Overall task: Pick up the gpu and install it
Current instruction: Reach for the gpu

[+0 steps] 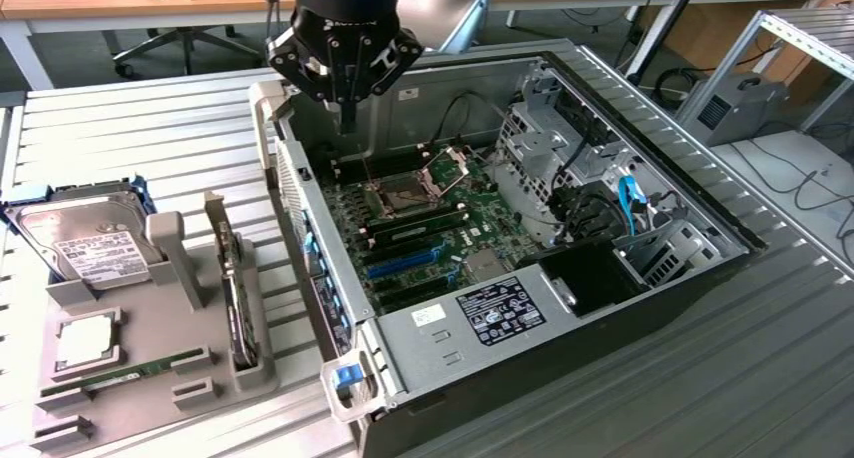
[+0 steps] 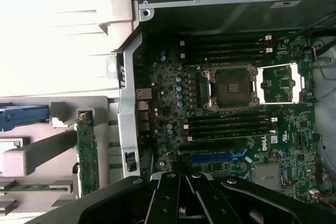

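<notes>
Above the open black-and-silver computer case (image 1: 667,153), the black hand (image 1: 347,126) hangs narrow and empty, well apart from the green gpu card (image 1: 240,303) upright in the grey holder (image 1: 160,328), so grasping well means widening, squared to its top edge.

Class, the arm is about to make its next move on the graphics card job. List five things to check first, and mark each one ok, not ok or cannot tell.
1. Card within reach: ok. The graphics card stands on edge in the grey holder, outside the computer case.
2. Claw free: ok. The claw is shut and holds nothing.
3. Claw lined up with the card: not ok. It hangs over the far end of the case, well apart from the holder.
4. Case open: ok. The side is off and the main board is exposed.
5. Blue slot free: ok. No card sits in it.
6. Card's edge contacts undamaged: cannot tell.
</notes>
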`<state>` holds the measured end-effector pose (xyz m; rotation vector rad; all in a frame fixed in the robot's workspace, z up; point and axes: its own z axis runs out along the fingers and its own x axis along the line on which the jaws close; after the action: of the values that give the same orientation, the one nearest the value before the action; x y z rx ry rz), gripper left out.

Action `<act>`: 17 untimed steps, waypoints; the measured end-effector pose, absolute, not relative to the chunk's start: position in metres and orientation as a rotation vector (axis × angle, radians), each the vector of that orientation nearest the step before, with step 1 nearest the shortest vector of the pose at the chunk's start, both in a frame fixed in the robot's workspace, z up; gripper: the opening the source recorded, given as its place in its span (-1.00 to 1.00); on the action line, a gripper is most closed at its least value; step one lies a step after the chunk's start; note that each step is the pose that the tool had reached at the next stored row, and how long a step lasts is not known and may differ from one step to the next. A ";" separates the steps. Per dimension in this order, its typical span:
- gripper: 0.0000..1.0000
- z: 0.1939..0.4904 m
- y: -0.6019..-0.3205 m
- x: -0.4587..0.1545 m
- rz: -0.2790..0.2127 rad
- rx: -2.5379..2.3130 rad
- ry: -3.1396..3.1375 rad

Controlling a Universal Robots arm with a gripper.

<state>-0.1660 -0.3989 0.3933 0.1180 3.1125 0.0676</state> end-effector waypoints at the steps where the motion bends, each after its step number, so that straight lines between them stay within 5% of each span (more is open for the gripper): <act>1: -0.79 0.393 -0.399 -0.167 0.068 0.118 3.112; 17: -0.79 0.393 -0.399 -0.178 0.068 0.118 3.112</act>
<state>-0.1781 -0.3989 0.3933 0.1180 3.1125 0.0677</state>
